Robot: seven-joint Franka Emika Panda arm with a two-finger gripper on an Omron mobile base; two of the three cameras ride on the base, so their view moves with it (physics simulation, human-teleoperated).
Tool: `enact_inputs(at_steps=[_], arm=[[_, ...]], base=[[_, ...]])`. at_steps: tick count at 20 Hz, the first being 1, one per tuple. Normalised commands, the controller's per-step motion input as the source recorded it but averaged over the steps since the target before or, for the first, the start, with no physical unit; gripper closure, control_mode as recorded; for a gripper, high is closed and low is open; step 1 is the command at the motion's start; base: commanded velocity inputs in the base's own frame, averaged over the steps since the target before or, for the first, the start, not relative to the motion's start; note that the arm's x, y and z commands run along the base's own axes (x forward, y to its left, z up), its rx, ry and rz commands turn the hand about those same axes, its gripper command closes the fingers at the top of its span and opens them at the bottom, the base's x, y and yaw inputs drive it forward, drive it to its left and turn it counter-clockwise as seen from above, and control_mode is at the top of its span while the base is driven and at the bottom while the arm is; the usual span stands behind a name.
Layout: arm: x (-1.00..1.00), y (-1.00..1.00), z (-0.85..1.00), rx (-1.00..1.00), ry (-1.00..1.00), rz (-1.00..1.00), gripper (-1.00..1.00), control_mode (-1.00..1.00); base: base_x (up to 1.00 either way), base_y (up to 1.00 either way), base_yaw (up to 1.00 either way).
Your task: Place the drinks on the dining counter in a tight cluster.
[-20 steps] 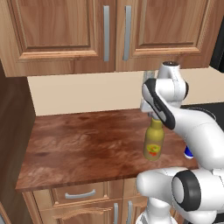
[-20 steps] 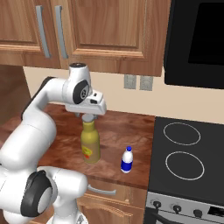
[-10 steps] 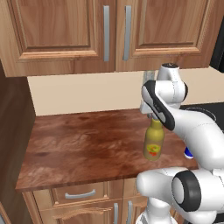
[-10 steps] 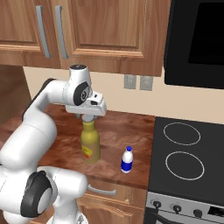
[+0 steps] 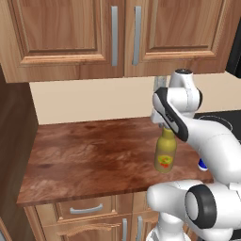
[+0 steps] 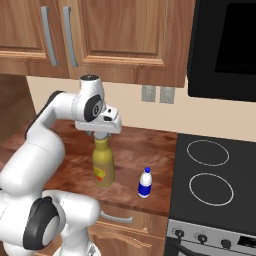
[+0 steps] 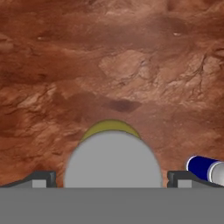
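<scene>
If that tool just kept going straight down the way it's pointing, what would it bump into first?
Most likely the grey cap of the olive-yellow bottle. The open tool hangs directly above it, a fingertip on either side, so the fingers might slide past the cap.

Olive-yellow bottle (image 5: 165, 154), yellow-red label, grey cap (image 7: 113, 160), upright on the wood worktop, centre-right of left base view, centre-left of right base view. Small white bottle (image 6: 145, 183), blue cap and label, upright just right of it, lower centre of right base view.
</scene>
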Motion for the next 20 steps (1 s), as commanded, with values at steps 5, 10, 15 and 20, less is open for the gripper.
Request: enact_inputs(at_steps=[5, 10, 15, 20], arm=[[0.00, -0.04, -0.16, 0.00, 0.00, 0.00, -1.00, -1.00], [-0.01, -0.04, -0.16, 0.00, 0.00, 0.00, -1.00, -1.00], [-0.03, -0.02, -0.12, 0.00, 0.00, 0.00, -1.00, -1.00], [0.00, 0.00, -0.14, 0.00, 0.00, 0.00, -1.00, -1.00]], base=[[0.00, 0.00, 0.00], [0.00, 0.00, 0.00], [0.00, 0.00, 0.00], [0.00, 0.00, 0.00]])
